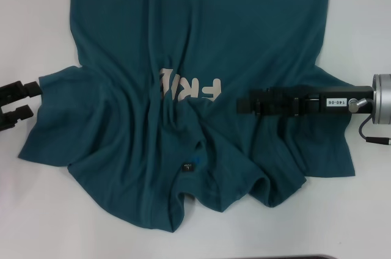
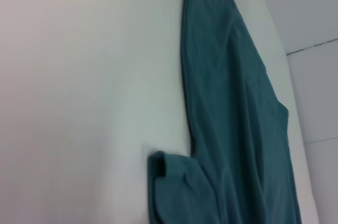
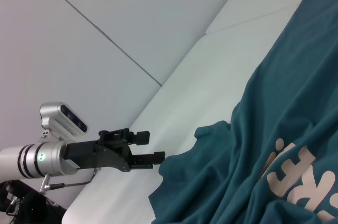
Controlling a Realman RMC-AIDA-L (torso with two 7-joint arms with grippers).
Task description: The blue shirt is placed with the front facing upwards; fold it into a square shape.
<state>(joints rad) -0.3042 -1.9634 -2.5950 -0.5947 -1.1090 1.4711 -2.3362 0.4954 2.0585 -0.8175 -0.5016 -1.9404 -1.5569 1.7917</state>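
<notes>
The blue shirt (image 1: 195, 39) lies spread on the white table (image 1: 36, 210), rumpled around the chest. Its collar and small dark neck label (image 1: 186, 167) are on the near side. Part of the pale letters (image 1: 189, 88) shows between folds. My left gripper (image 1: 35, 101) hovers open above the table just off the shirt's left sleeve, holding nothing. My right gripper (image 1: 244, 105) reaches in from the right, low over the wrinkled chest beside the letters. In the right wrist view the shirt (image 3: 285, 118), its letters (image 3: 301, 176) and the open left gripper (image 3: 153, 147) show. The left wrist view shows the shirt (image 2: 232, 102) with a folded edge.
Bare white tabletop (image 2: 79, 76) surrounds the shirt on the left, right and near sides. The shirt's hem runs out of the head view at the far side. Pale floor tiles (image 3: 132, 12) lie beyond the table edge.
</notes>
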